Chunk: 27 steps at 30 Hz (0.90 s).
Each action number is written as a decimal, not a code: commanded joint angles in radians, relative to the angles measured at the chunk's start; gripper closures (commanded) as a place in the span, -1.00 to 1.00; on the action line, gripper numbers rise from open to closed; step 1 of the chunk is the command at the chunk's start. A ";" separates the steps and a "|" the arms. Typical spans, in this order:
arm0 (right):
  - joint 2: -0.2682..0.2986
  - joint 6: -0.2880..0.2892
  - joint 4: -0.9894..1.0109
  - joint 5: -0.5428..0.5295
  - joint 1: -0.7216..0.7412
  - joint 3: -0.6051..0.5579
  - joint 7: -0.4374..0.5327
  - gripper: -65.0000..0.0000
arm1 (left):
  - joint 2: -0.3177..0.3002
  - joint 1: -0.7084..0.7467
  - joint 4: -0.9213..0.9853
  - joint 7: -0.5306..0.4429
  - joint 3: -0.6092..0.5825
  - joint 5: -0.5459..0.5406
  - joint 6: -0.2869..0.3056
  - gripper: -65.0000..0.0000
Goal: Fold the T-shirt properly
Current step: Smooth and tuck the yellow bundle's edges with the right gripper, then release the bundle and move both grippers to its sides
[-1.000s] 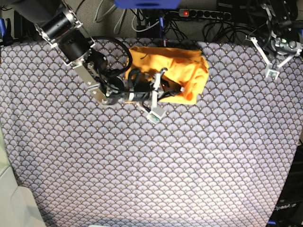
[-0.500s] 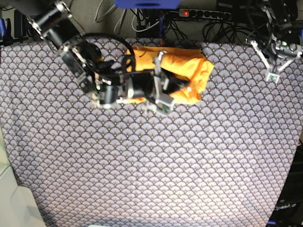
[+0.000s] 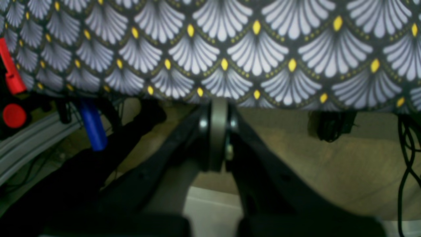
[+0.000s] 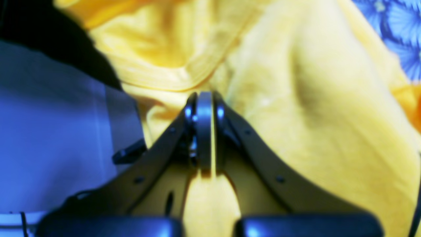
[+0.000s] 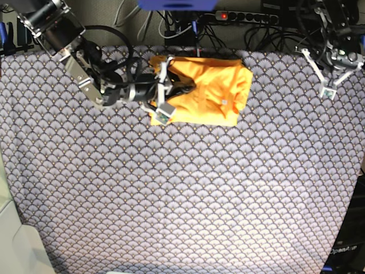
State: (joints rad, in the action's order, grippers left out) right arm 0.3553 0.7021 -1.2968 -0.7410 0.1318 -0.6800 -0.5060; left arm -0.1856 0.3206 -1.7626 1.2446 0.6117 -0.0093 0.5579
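The T-shirt (image 5: 208,94) lies as a compact folded packet at the far middle of the tablecloth (image 5: 182,194). I judge folding nearly complete; only tidying its left edge seems left. My right gripper (image 5: 162,91), jaws together, sits at that edge, whether pinching cloth I cannot tell. My left gripper (image 5: 331,80), jaws together and empty, hovers at the far right.

T-shirt (image 5: 208,91) lies folded on tablecloth (image 5: 182,194), at 12 o'clock near far edge. Right gripper (image 5: 163,85) at shirt's 9 o'clock edge, over the fabric. Left gripper (image 5: 331,85) at 2 o'clock, well apart from shirt. Power strip (image 5: 245,17) behind table, 12 o'clock.
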 commanded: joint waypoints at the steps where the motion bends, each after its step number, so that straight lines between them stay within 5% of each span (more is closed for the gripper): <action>1: 0.017 -0.004 0.003 0.008 0.012 0.006 0.002 0.99 | -0.015 0.001 -0.018 -0.004 0.004 0.002 0.001 1.00; 7: 0.026 -0.004 -0.073 0.007 0.009 0.012 -0.016 0.99 | -0.016 -0.001 -0.018 -0.003 0.004 0.002 0.001 1.00; 14: 0.063 -0.004 -0.387 0.004 -0.005 0.038 -0.207 1.00 | -0.009 0.002 -0.055 -0.003 -0.006 -0.004 0.003 1.00; 27: 0.089 -0.004 -0.568 0.008 -0.177 0.586 -0.409 1.00 | -0.004 0.073 -0.225 -0.001 -0.307 0.001 0.003 1.00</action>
State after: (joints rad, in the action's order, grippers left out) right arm 0.4305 0.6922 -1.8503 -0.7147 -0.0566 -0.0990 -0.9340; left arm -0.1799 0.3931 -1.9694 1.2434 0.2966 -0.0132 0.5648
